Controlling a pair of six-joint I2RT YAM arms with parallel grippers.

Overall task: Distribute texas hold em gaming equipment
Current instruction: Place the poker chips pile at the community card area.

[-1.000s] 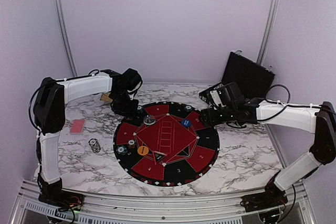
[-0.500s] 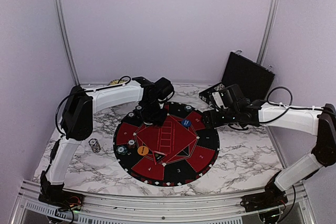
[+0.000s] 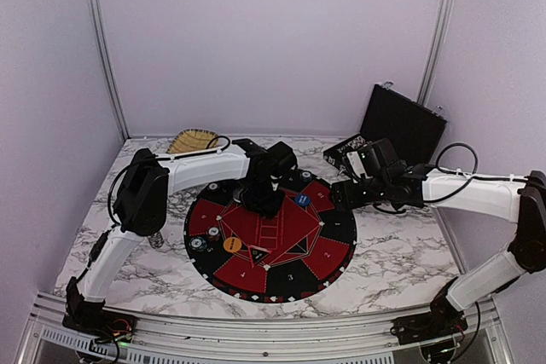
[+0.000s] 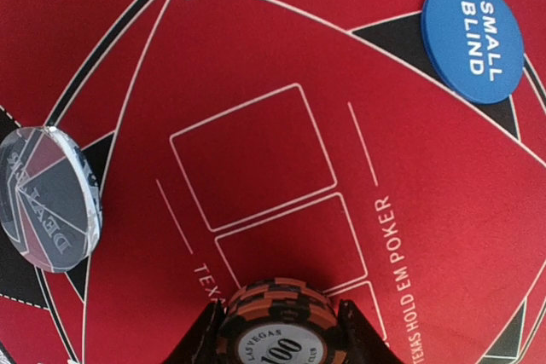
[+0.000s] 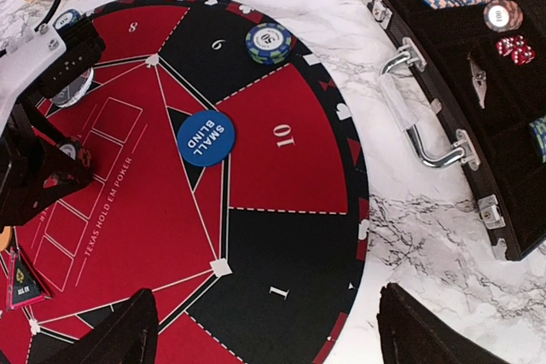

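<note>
The left arm bends in from the left, elbow raised. Its left gripper (image 3: 258,200) points down over the far centre of the mat (image 3: 328,253) and is clamped on a stack of orange-and-black chips (image 4: 276,323). The right arm stretches in low from the right. Its right gripper (image 3: 343,191), fingers spread apart and empty, hangs over the mat's far right edge.

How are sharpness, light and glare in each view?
Top external: even light, soft detail, no harsh shadows. Left wrist: sharp, print legible, chip stack cropped at the bottom edge. Right wrist: sharp, glints on the case handle.
</note>
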